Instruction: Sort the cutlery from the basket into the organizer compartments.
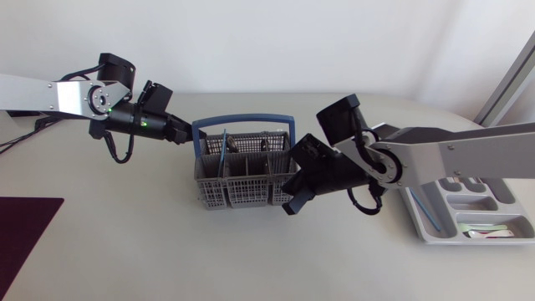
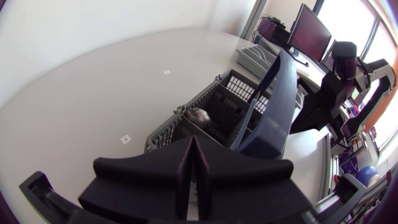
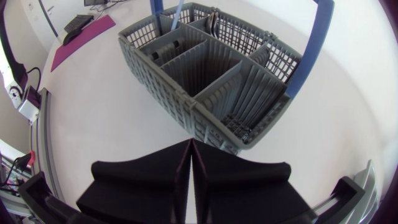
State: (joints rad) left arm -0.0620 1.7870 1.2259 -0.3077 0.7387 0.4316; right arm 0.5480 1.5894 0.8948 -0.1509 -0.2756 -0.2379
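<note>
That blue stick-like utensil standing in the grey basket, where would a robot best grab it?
By its free upper end, coming straight down from above. The blue utensil stands nearly upright in a narrow compartment of the basket, so the walls hide its lower part and probably only the top is reachable.

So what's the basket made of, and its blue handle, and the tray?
Basket: looks like grey plastic with a matte finish, since its walls are a moulded grid of little holes.
Handle: probably plastic too, smooth blue with a slight sheen.
Tray: likely pale grey plastic, smooth, with rounded moulded compartments, but it is too small to be sure.
</note>
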